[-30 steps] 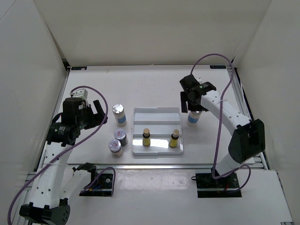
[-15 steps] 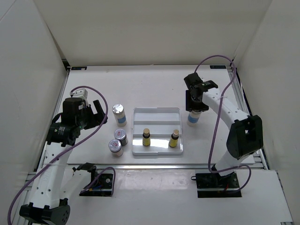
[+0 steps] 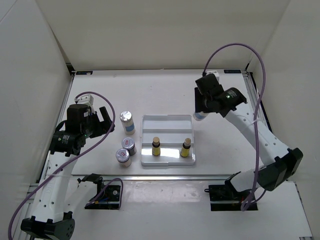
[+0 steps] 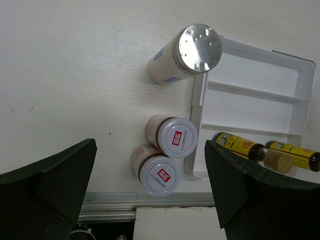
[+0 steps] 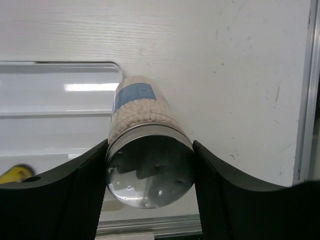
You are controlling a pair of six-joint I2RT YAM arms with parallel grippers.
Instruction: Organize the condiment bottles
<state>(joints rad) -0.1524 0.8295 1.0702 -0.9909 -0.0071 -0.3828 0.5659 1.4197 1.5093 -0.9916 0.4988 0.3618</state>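
1. The right jaws were clamped on a shaker jar, with one of the fingers pressed on each side just under its silver lid.
2. That jar was just outside the far-right corner of the tray. Its long axis was clearly tilted, with the lid toward the wrist and the blue label toward the tray's far side. Its base was clear of the worktop.
3. Key relation: the tray lay immediately to the robot's left of the held jar, so the coming move was probably a short sideways carry onto a step.
4. In the way was only the tray's right wall. The far and middle steps held no bottles. Two yellow bottles stood on the near step, well apart from that corner.
5. The left jaws were spread wide and held nothing, hovering left of the tray.
6. Below them a blue-label jar stood just beside the tray's far-left corner. Two red-marked jars stood side by side at its near-left corner.
7. The left arm was nearer those three; the right arm was nearer the tray's right side.
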